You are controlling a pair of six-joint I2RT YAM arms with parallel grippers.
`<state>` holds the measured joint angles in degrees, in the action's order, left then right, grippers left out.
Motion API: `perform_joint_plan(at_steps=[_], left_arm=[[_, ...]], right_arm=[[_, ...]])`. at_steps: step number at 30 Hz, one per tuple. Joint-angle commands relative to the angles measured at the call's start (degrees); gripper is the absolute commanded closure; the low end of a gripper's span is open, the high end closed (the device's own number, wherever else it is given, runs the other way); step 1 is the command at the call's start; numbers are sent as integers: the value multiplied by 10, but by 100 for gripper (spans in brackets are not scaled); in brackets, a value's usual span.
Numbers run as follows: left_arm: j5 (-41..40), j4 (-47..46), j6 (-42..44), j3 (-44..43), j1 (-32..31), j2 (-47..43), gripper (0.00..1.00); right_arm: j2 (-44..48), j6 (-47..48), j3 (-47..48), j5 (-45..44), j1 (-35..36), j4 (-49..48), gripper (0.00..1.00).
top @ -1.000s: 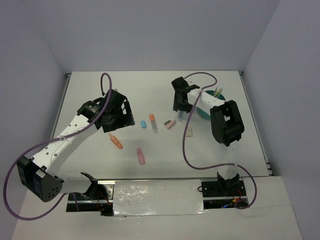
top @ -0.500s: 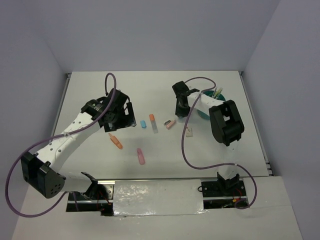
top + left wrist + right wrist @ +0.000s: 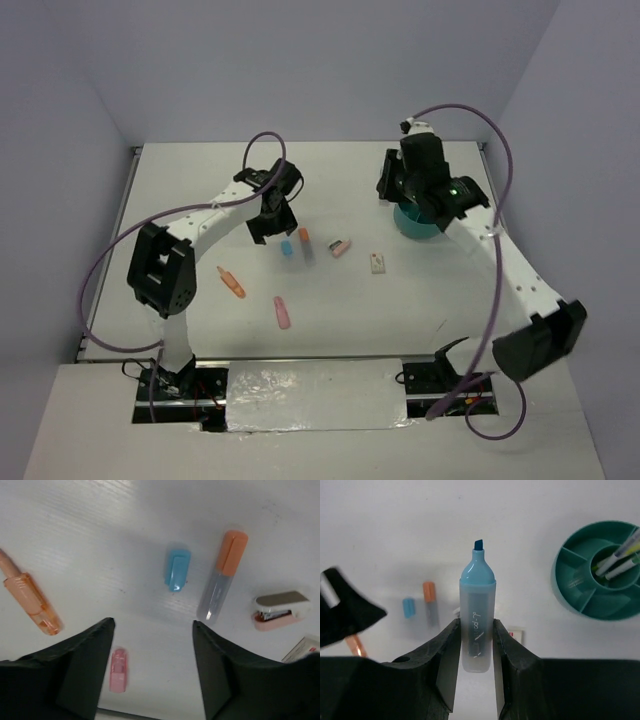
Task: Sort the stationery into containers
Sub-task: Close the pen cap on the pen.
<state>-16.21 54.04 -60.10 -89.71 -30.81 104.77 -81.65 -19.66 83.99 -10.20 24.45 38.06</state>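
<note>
blue highlighter (image 3: 477,625) sits clamped between the right fingers (image 3: 446,662), tip outward.

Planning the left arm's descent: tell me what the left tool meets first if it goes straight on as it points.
Most likely the blue cap, lying in line with the gap between the open left tool's fingers; depth is unclear, so it may touch the table just short of it.
</note>
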Motion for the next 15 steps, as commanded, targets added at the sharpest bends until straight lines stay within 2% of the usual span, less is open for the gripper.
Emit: perform_joint_plan(at_steps=[1,5,15], left_arm=[[-31,7,-31,-56,5,55,29],[-37,24,-10,-100,5,120,31],[-10,-52,30,-40,6,150,34]], right_arm=[[70,26,-47,38,7,74,100],[168,24,-102,63,9,97,100],[235,27,-160,130,13,105,100]])
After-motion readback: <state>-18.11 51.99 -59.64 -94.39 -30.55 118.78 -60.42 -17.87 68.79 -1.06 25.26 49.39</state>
